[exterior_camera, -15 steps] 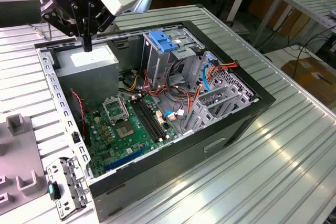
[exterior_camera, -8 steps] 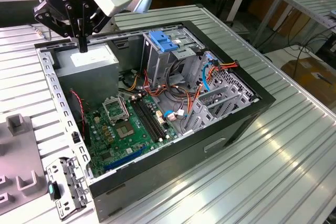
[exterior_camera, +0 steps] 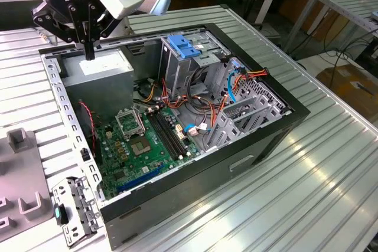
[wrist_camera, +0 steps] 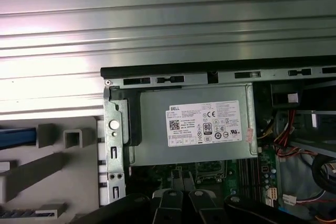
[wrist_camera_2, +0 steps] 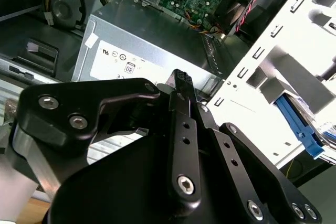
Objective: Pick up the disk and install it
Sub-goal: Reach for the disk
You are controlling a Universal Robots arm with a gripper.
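My gripper hangs at the back corner of the open computer case, on the exterior view's left. Its black fingers point down, closed together with nothing between them, just above the grey power-supply box. Both wrist views show the fingertips over that box's edge beside its white sticker. The disk, in its blue caddy, lies in the grey fixture beside the case.
Inside the case are a green motherboard, bundled cables and a metal drive cage with a light-blue ribbed latch. A loose metal bracket lies by the case's near corner. Ribbed aluminium table surrounds it.
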